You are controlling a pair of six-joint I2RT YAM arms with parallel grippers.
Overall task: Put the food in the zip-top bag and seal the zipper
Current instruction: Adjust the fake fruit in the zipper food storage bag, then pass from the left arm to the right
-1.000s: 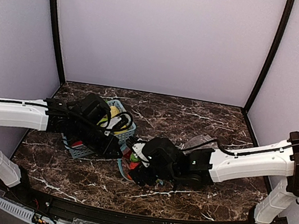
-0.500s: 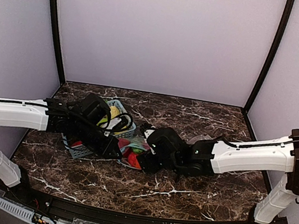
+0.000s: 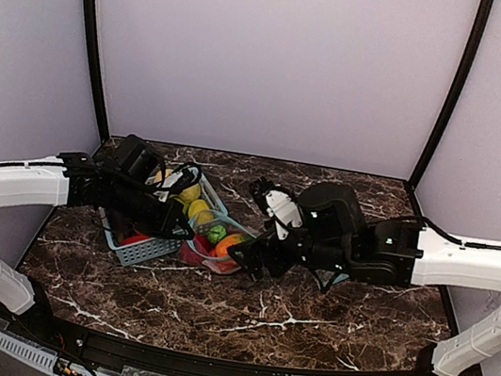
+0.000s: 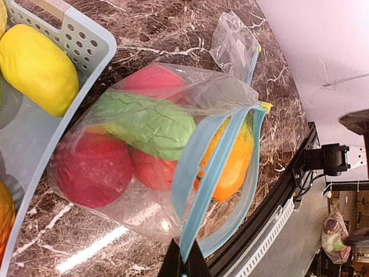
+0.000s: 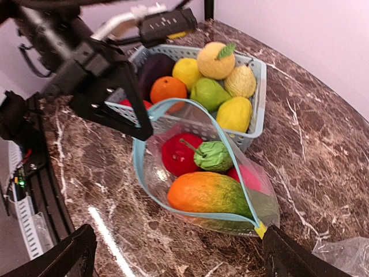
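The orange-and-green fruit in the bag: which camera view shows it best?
Right wrist: the orange-and-green fruit lies nearly whole in the open zip-top bag. Left wrist shows it partly, behind the zipper; top external shows only a small orange spot.

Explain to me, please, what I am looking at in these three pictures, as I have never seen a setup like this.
These are two robot arms bolted to a dark marble table. One picture looks down from above and behind them. The other two come from a small camera on each wrist. On the table stand a light-blue basket of toy fruit and a clear zip-top bag. The bag's mouth is open, and there is toy food inside: red pieces, a green one and an orange-green one. The left claw is shut on the bag's blue zipper strip, holding the mouth edge. The right claw is open, holds nothing and faces the bag. A second bag, seemingly empty, lies farther off.
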